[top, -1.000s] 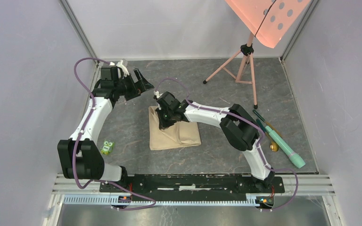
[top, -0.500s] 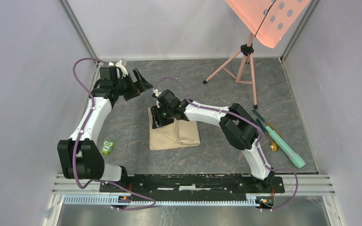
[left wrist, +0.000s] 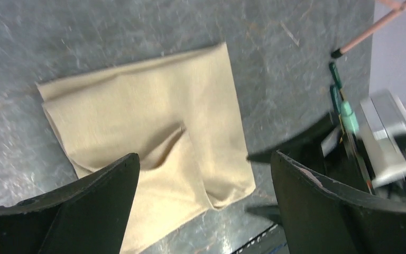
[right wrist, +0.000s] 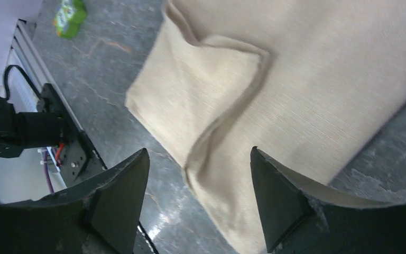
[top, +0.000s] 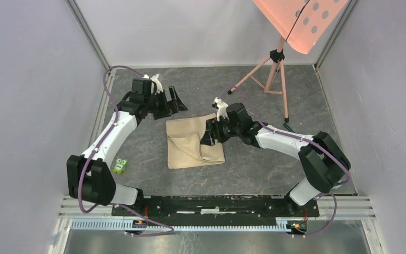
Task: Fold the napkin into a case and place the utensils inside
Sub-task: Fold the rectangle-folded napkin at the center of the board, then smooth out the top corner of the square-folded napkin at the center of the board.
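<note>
- The napkin (top: 190, 149) lies flat on the table (top: 254, 169), mid-way between the two arms. It is partly folded, with one loose flap (right wrist: 217, 79) turned over near its middle.
- The right gripper (top: 206, 133) is positioned over the napkin's right edge. Its jaws are spread wide with nothing held. It is not in contact with the cloth.
- The left gripper (top: 180, 101) is located just beyond the napkin's far left corner, apart from the cloth. Its jaws are spread and empty.
</note>
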